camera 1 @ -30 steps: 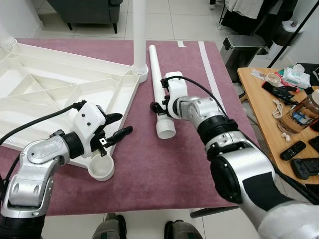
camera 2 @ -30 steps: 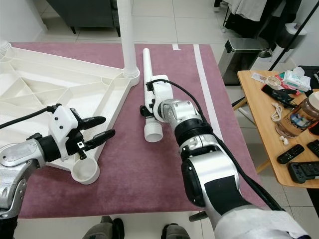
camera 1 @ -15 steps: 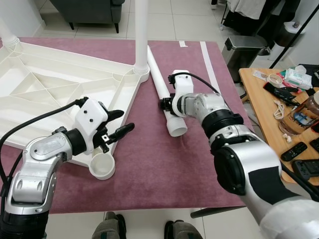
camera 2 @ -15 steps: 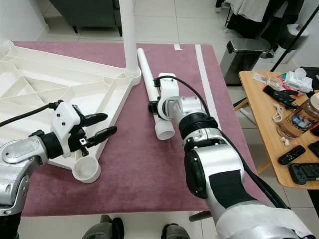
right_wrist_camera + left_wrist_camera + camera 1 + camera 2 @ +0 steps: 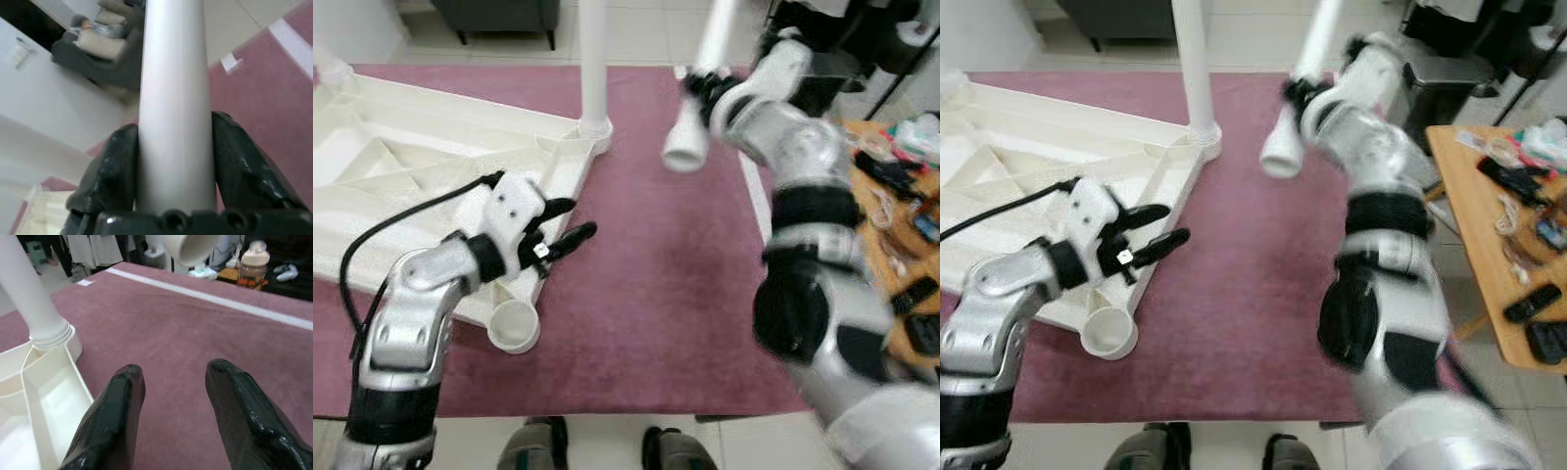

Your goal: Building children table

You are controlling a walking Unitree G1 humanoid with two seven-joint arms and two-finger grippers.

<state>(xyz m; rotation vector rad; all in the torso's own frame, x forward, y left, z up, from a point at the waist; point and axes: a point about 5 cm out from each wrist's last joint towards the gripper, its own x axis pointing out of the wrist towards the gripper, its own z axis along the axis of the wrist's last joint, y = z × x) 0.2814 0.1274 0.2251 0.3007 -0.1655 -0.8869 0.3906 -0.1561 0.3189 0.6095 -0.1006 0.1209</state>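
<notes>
The right tool (image 5: 697,86) clamped one white leg (image 5: 697,98), lifted clear of the rug (image 5: 656,264) at 1 o'clock, its open end facing down. A second leg (image 5: 592,64) stood upright in the upturned tabletop (image 5: 401,186) at 11 o'clock. One vacant socket (image 5: 514,326) sat at the tabletop's near corner. The left tool (image 5: 566,223) hung open just past that edge, above bare rug.
</notes>
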